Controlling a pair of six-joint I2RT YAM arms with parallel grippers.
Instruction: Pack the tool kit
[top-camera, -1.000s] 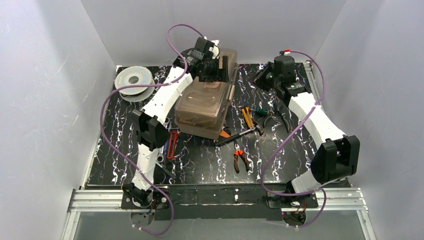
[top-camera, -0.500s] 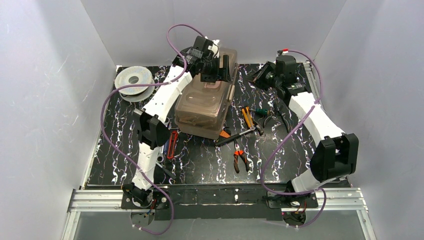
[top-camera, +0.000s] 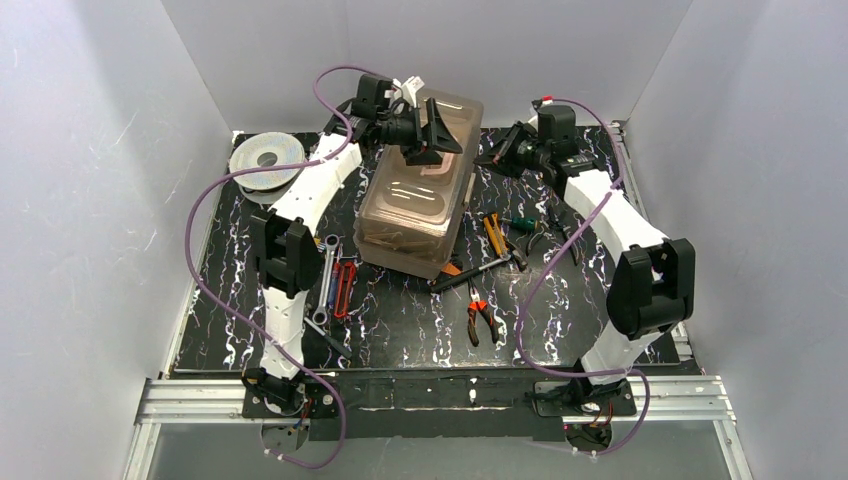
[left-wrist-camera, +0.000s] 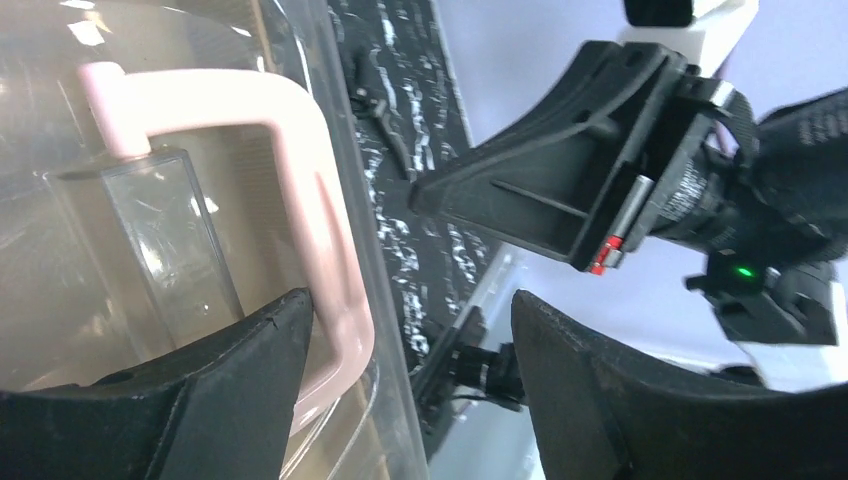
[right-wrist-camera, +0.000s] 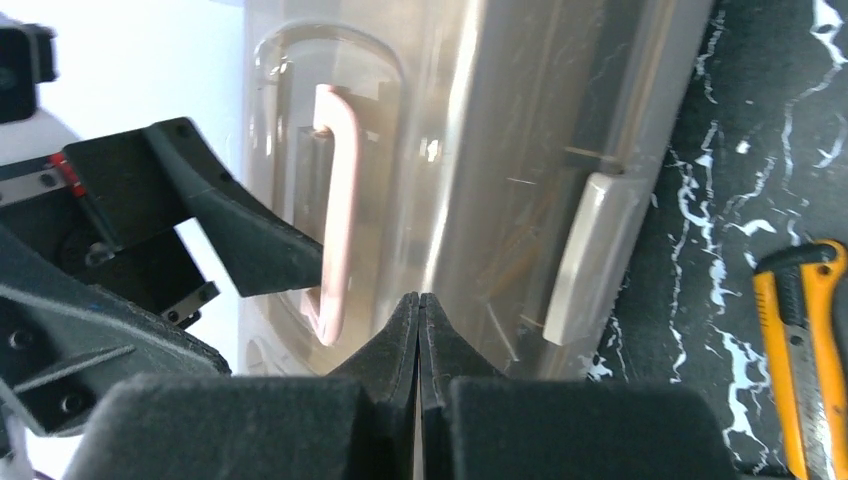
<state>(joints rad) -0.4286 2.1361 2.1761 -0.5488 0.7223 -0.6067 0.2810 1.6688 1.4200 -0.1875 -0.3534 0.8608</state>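
Observation:
The tan toolbox (top-camera: 410, 205) with its translucent brown lid lies closed at the middle back of the mat. My left gripper (top-camera: 437, 133) hovers open over its far end. In the left wrist view the left gripper (left-wrist-camera: 410, 320) has one finger (left-wrist-camera: 200, 400) against the corner of the pink handle (left-wrist-camera: 310, 200), and the other finger is out past the lid's edge. My right gripper (top-camera: 497, 155) is shut and empty beside the box's far right side. In the right wrist view its tips (right-wrist-camera: 419, 300) point at the lid (right-wrist-camera: 500, 120) near the handle (right-wrist-camera: 335, 220).
Loose tools lie right of the box: orange pliers (top-camera: 481, 318), a hammer (top-camera: 478, 272), an orange knife (top-camera: 493, 235) and a green screwdriver (top-camera: 518, 222). A wrench (top-camera: 323, 280) and a red tool (top-camera: 345, 287) lie on its left. A grey spool (top-camera: 265, 160) sits back left.
My left arm has swung left and its gripper has turned to point right across the lid's far end. My right gripper has moved left, closer to the toolbox.

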